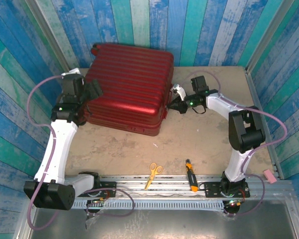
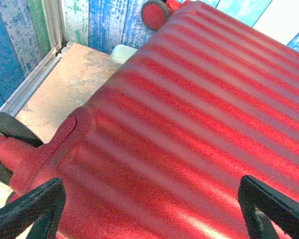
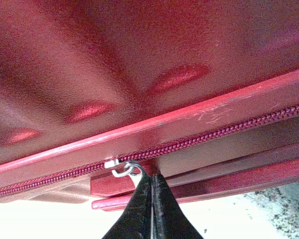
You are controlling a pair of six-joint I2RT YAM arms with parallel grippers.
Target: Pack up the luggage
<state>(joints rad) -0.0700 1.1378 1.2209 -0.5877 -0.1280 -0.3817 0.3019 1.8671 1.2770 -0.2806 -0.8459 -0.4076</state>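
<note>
The luggage (image 1: 129,87), a dark-red ribbed hard-shell suitcase, lies closed and flat at the back of the table. My left gripper (image 1: 92,92) stands open at its left side, fingers spread wide over the ribbed shell (image 2: 189,114) with nothing between them (image 2: 149,191). Against the suitcase's right edge my right gripper (image 1: 173,104) is shut. In the right wrist view its fingertips (image 3: 152,177) pinch the thin metal zipper pull, which hangs from a silver ring (image 3: 127,168) on the slider of the red zipper (image 3: 214,134).
Yellow-handled scissors (image 1: 153,174) and an orange-black utility knife lie near the front rail. A pink object (image 1: 269,176) sits at the right edge. A suitcase wheel (image 2: 154,12) points at the left wall. Blue plank walls close in three sides.
</note>
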